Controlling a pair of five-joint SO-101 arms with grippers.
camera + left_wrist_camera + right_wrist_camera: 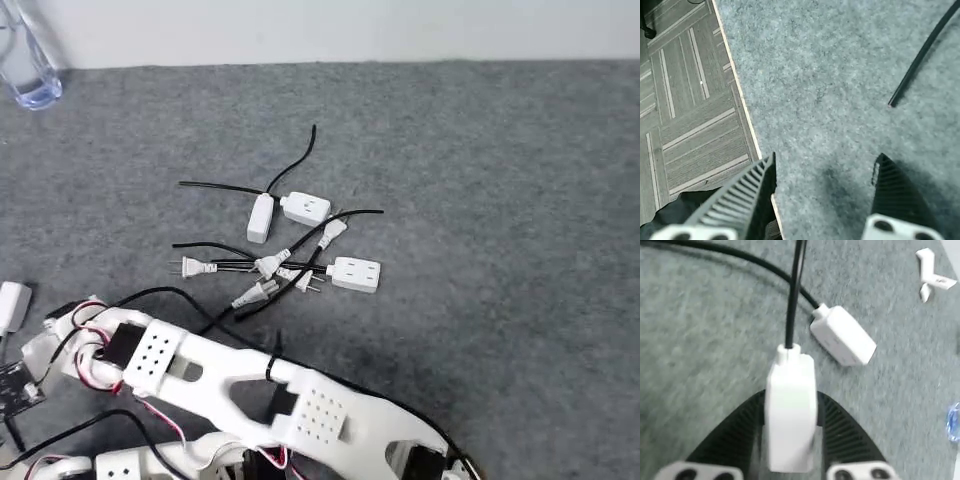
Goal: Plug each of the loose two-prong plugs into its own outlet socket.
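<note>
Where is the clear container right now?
High view: the clear container stands at the far left corner of the grey carpet, apart from the white plugs.

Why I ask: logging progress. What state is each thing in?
left gripper: open, empty.
right gripper: shut on the outlet block.
second outlet block: lying free, sockets empty.
third outlet block: lying free, sockets empty.
plugs: all loose on the mat, none inserted.

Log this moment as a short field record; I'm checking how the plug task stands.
surface: grey felt table
left gripper: open over bare felt near the table edge
right gripper: shut on a white socket block
outlet sockets: two lying face up on the felt
loose plugs: clustered on the felt beside those sockets
</note>
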